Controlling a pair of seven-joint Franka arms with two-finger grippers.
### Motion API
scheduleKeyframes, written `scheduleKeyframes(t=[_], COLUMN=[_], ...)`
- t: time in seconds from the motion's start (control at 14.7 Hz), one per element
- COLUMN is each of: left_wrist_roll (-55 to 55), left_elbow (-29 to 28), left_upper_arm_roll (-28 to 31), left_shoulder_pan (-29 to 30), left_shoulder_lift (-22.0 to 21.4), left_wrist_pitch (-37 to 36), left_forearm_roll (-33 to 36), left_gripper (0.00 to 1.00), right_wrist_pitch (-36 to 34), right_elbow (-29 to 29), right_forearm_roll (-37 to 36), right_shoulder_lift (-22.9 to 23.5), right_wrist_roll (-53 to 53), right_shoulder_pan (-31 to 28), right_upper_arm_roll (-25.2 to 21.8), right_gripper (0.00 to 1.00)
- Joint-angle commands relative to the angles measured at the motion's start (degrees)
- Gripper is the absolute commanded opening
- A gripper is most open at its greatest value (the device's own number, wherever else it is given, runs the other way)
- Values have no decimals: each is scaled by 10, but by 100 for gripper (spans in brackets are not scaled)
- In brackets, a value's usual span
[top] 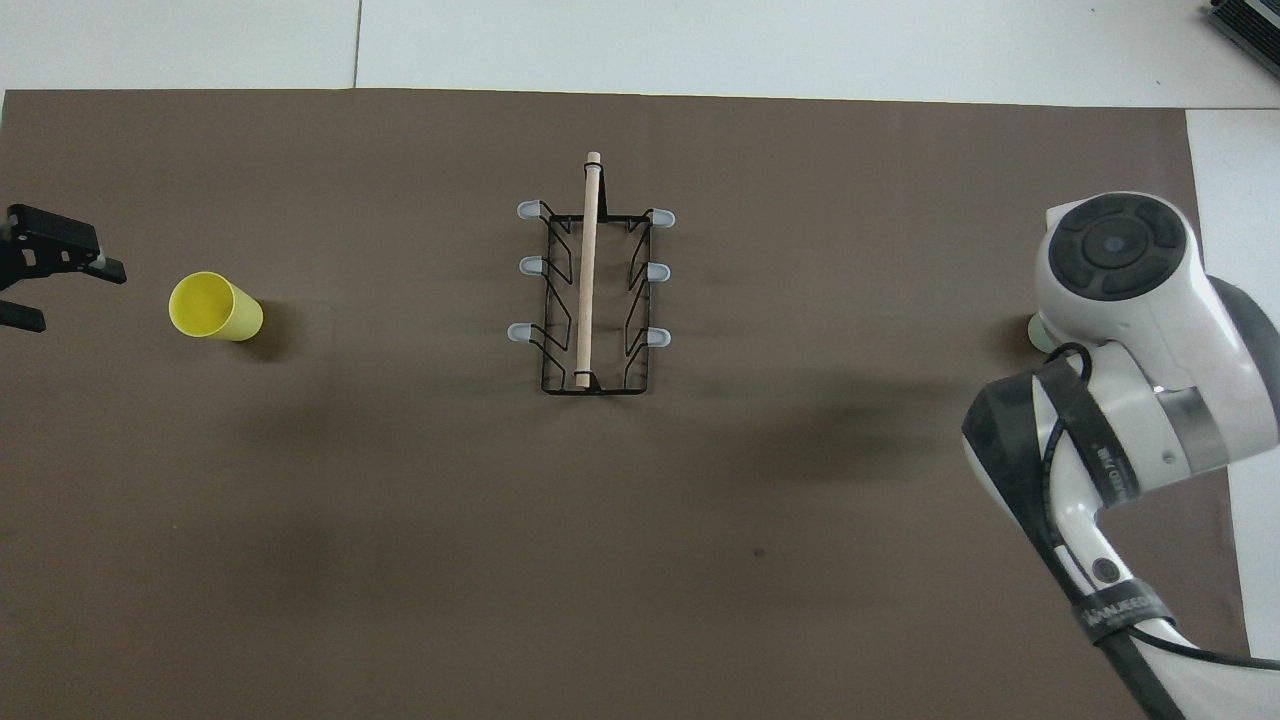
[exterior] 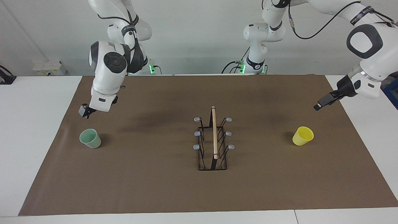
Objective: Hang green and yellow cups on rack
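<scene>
With both pincers open, my right pincer [exterior: 84,111] above the green cup [exterior: 90,138] and my left pincer [exterior: 320,104] above the yellow cup [exterior: 302,136] should descend straight before closing.

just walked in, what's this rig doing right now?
Two Franka arms are setting up to hang cups on the rack, which stands mid-table with all its pegs bare. Neither cup is picked up yet. The right gripper hangs in the air above the green cup, jaws open, not touching it. The left gripper is up beside the yellow cup, jaws open too. Both cups sit upright on the brown mat, one toward each arm's end.
</scene>
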Motion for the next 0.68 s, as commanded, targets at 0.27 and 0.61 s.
scheduleKeyframes(t=[0.27, 0.61], left_wrist_roll=[-151, -200], left_elbow=[64, 150], left_upper_arm_roll=[56, 109], left_shoulder_pan=[-7, 3], left_shoulder_lift=[97, 205], left_wrist_pitch=[0, -11], left_forearm_roll=[-77, -153], left_gripper=[100, 100], right_wrist_pitch=[-6, 12], right_elbow=[-28, -52], right_forearm_roll=[-91, -217], right_shoulder_lift=[-8, 19], right_wrist_roll=[-153, -242], right_shoulder_pan=[-1, 7], right_upper_arm_roll=[1, 2], right_gripper=[100, 100])
